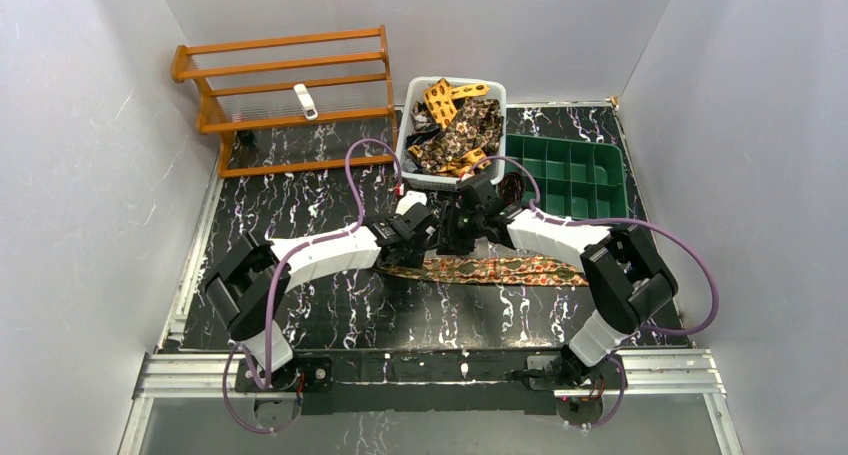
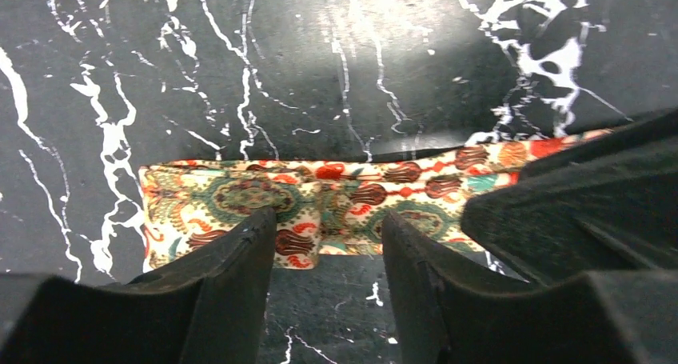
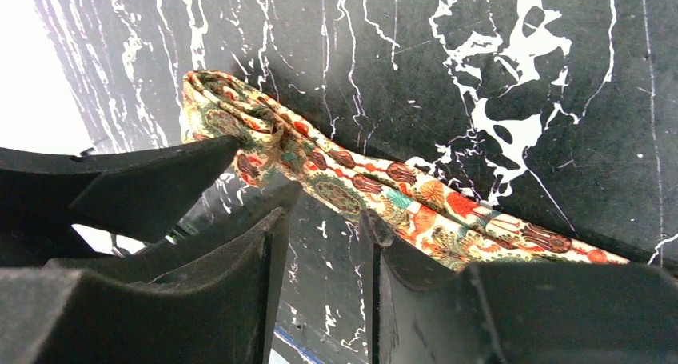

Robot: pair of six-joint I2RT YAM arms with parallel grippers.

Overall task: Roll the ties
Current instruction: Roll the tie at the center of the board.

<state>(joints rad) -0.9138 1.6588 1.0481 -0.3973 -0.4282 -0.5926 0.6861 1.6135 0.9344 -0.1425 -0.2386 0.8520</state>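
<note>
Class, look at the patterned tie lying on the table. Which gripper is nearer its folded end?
Left. The left gripper hangs right at the folded end of the tie. The right gripper stands beside it, further along the flat length.

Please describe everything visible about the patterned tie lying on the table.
It is a long, narrow fabric tie printed in red, orange, green and cream. It lies flat, stretched sideways on the black white-veined table. One end is folded over itself, hardly rolled yet; the open left tool stands over that fold.
</note>
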